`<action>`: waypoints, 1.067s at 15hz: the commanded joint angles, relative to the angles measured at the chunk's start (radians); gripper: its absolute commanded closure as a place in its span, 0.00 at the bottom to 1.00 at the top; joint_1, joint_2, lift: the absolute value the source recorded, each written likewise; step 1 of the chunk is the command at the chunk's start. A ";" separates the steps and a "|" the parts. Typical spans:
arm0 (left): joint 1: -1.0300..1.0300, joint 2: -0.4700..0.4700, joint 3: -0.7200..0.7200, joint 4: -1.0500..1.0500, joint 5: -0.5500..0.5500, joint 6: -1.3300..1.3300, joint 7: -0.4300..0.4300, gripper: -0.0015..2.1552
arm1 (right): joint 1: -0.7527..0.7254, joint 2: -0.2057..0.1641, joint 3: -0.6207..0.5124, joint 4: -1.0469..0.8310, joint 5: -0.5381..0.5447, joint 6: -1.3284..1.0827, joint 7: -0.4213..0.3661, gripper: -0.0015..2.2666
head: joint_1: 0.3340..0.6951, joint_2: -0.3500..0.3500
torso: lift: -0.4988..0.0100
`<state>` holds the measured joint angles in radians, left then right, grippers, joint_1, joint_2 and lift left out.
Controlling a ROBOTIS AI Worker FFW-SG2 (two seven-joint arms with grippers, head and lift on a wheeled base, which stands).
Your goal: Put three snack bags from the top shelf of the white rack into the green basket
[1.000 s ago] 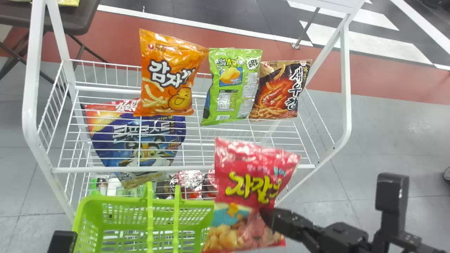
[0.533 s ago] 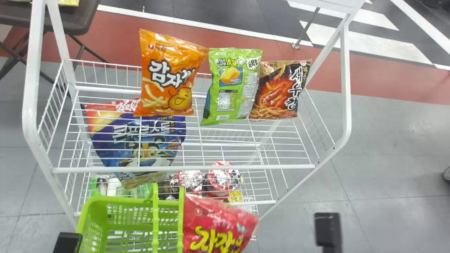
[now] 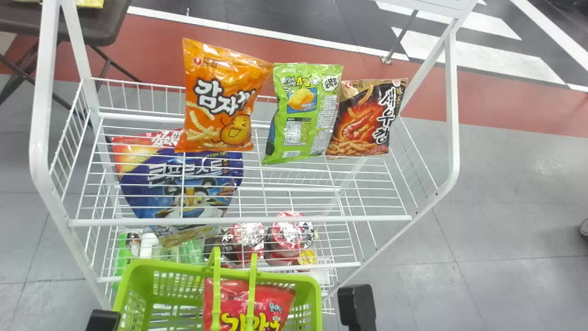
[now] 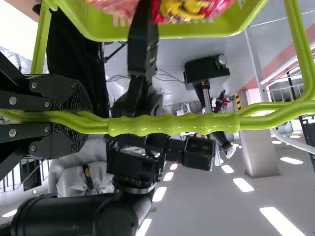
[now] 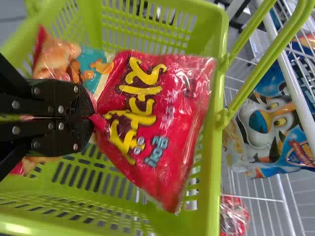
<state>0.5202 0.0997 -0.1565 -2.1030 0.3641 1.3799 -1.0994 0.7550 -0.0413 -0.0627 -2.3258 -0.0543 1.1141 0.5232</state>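
Using the head view as the clock, the red snack bag [image 3: 275, 299] is down inside the green basket [image 3: 314, 294] between six and seven o'clock. The right gripper [image 3: 356, 305] is at about five; its fingers [image 5: 81, 101] are closed right down, pinching a fold of that bag. The left gripper [image 3: 103, 320], near eight, has its fingers [image 4: 74, 93] clamped around the basket handle [image 4: 172, 125], basically no gap beyond the handle.

Up on the white rack [image 3: 239, 221], top shelf, there's an orange bag [image 3: 220, 103] between ten and eleven, a green bag [image 3: 303, 112] near twelve, and a dark shrimp bag [image 3: 363, 119] around two. Big blue pack [image 3: 151, 188] sits lower, around nine, seen through the wires.
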 commanded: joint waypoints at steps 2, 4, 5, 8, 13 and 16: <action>0.001 0.000 0.006 0.004 -0.001 -0.009 0.003 0.99 | -0.010 -0.012 0.009 0.008 0.044 -0.062 -0.025 0.00 | 1.00 0.00 | 0.98; 0.001 -0.002 0.015 0.006 -0.001 -0.009 0.004 0.99 | -0.010 -0.025 -0.017 -0.018 0.016 -0.062 -0.005 0.03 | 1.00 0.00 | 0.98; 0.000 -0.002 0.017 0.004 -0.001 -0.009 0.006 0.99 | -0.010 -0.026 -0.037 -0.033 -0.015 -0.062 0.008 0.03 | 1.00 0.00 | 0.98; -0.005 0.000 0.020 0.001 -0.001 -0.003 0.004 0.99 | -0.020 -0.017 -0.098 -0.047 -0.088 -0.179 0.024 0.03 | 1.00 0.00 | 0.98; 0.001 0.005 0.028 0.001 0.004 0.000 -0.010 0.99 | -0.201 0.014 -0.095 0.098 -0.098 -0.581 -0.051 0.03 | 1.00 0.00 | 0.98; 0.006 0.006 0.026 0.006 0.004 -0.003 -0.013 0.99 | -0.350 0.014 -0.052 0.246 -0.067 -0.787 -0.095 0.03 | 1.00 0.00 | 0.98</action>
<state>0.5244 0.1058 -0.1289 -2.0997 0.3689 1.3792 -1.1121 0.4731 -0.0278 -0.1349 -2.1413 -0.1368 0.3937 0.4312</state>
